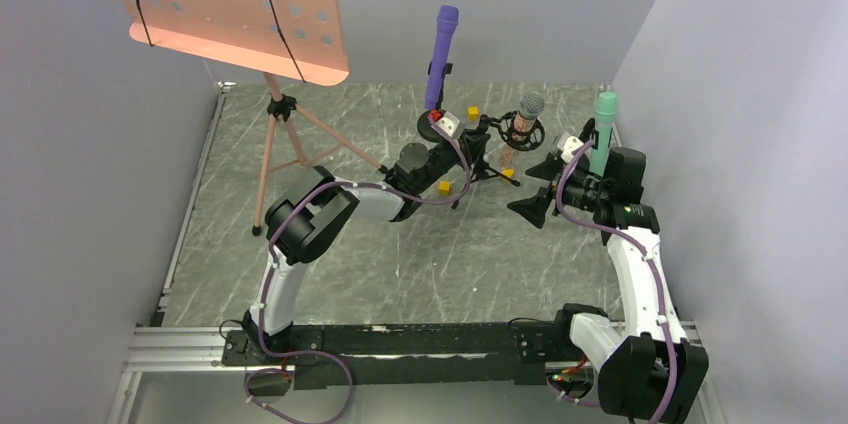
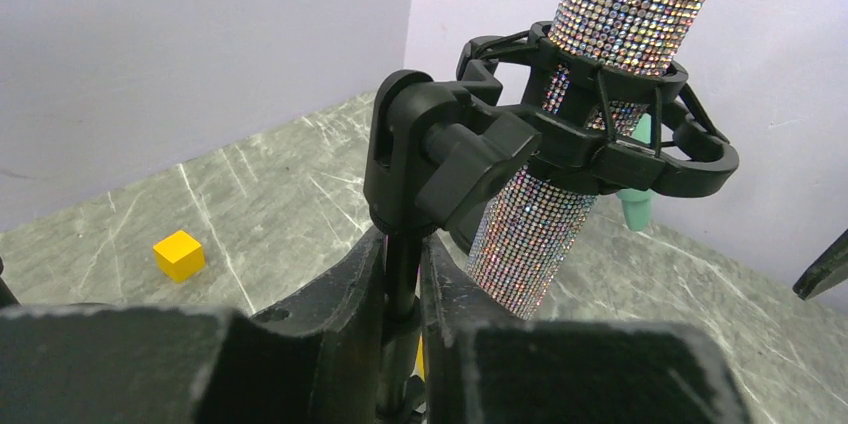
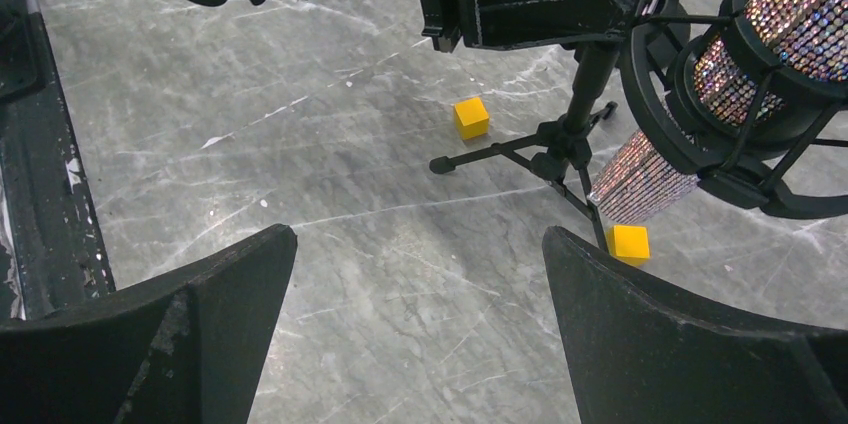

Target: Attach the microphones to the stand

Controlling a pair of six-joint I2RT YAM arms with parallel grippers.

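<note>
- Grey marbled counter [image 1: 400, 264] with pale walls on three sides. A pink music stand [image 1: 230, 4] stood at the far left.
- Your left pincer [image 2: 400, 256] sat high on the small tripod stand [image 3: 566, 139]. Its fingers were nearly together, one on each side of the thin post. I could not tell whether they pressed it.
- The copper mic [image 2: 530, 234] sat upright through the stand's shock mount [image 2: 690, 159]. It was just above and beyond that pincer, not in it.
- Your right pincer [image 3: 417, 244] gaped wide and held nothing. It hung near the stand, with the mic up and to its right in the wrist view.
- The purple mic [image 1: 441, 54] and green mic [image 1: 603, 134] stood upright to either side. Their supports were partly in view.
- Judged step: steadying the stand with the copper mic seated. The load looked top-heavy on light legs, so you needed to hold the post vertical and back off level, without a sideways tug.
- A yellow cube [image 3: 630, 242] lay by one leg and was worth avoiding.
</note>
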